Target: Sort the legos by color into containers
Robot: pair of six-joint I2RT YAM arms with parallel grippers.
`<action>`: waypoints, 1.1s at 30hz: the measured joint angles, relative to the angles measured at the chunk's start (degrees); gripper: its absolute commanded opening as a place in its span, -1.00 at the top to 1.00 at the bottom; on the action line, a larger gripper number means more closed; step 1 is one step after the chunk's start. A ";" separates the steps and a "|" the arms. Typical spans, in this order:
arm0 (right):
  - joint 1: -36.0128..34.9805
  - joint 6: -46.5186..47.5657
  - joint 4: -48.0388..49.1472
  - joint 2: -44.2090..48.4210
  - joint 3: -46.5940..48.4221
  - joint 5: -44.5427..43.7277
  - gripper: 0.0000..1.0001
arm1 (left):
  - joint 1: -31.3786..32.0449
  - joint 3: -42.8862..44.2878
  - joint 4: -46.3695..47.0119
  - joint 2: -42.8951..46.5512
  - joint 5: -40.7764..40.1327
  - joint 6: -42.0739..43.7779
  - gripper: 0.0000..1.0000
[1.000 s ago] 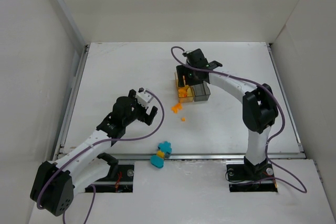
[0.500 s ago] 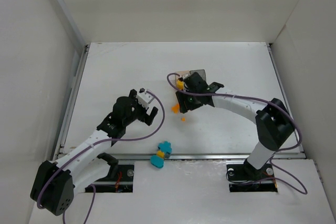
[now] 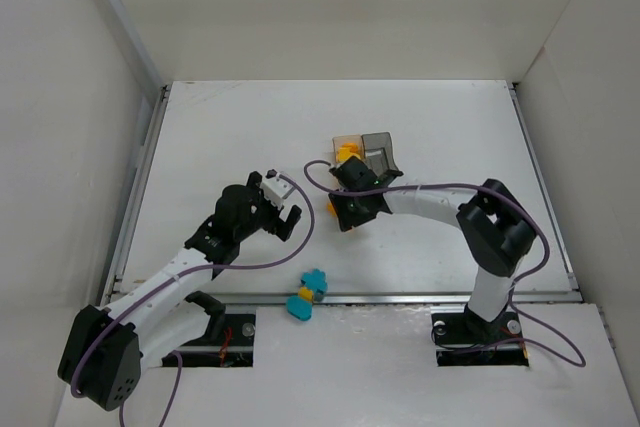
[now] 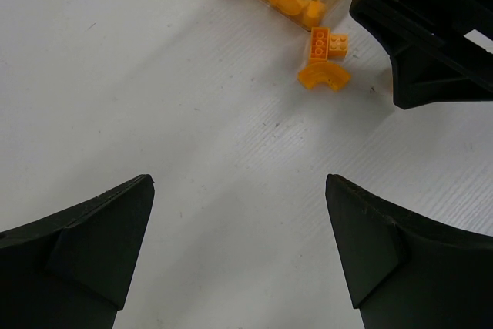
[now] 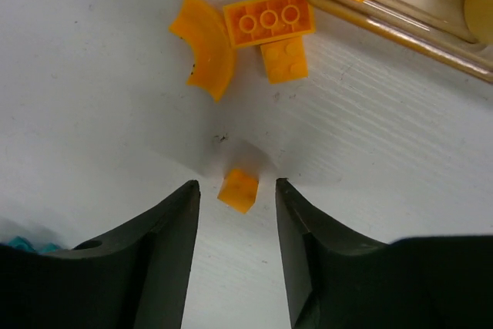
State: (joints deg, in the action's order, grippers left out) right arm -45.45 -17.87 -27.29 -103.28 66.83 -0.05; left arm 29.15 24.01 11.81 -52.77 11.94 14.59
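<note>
My right gripper (image 5: 237, 184) (image 3: 347, 219) is open and low over the table. A small orange cube lego (image 5: 238, 189) lies between its fingertips, touching neither. Beyond it lie three more orange legos: a curved piece (image 5: 204, 44), a long brick (image 5: 269, 18) and a small brick (image 5: 284, 59); they also show in the left wrist view (image 4: 323, 58). The amber bin (image 3: 347, 150) (image 5: 385, 13) holds orange pieces; the grey bin (image 3: 380, 150) adjoins it on the right. Teal and yellow legos (image 3: 306, 293) lie at the table's near edge. My left gripper (image 3: 283, 209) (image 4: 239, 190) is open and empty.
White walls enclose the table on the left, back and right. A metal rail (image 3: 400, 297) runs along the near edge, beside the teal legos. The right arm's cable (image 3: 320, 172) loops left of the bins.
My right gripper has left the bins, swung toward the near edge and come down over the loose orange legos. The left arm has barely moved.
</note>
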 measured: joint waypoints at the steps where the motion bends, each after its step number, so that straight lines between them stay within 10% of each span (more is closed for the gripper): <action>1: -0.02 -0.15 0.35 -0.22 -0.17 -0.17 0.08 | 0.00 0.00 0.02 0.00 0.02 0.00 -0.83; 11: -0.02 -2.78 2.45 -0.63 -1.25 -1.42 1.00 | 0.00 0.00 0.00 -0.02 0.02 0.09 -0.83; 28: 8.24 0.42 -0.04 0.74 19.21 -5.88 0.97 | 0.76 5.84 0.35 -14.53 8.79 12.02 -0.81; 33: 12.11 3.26 0.11 -7.50 23.23 -5.73 0.60 | 1.40 10.49 0.52 -21.00 9.88 14.03 -0.81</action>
State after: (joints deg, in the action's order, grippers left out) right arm -33.34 -14.61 -27.18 -110.78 90.06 -5.78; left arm 30.55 34.50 12.34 -73.78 21.82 28.62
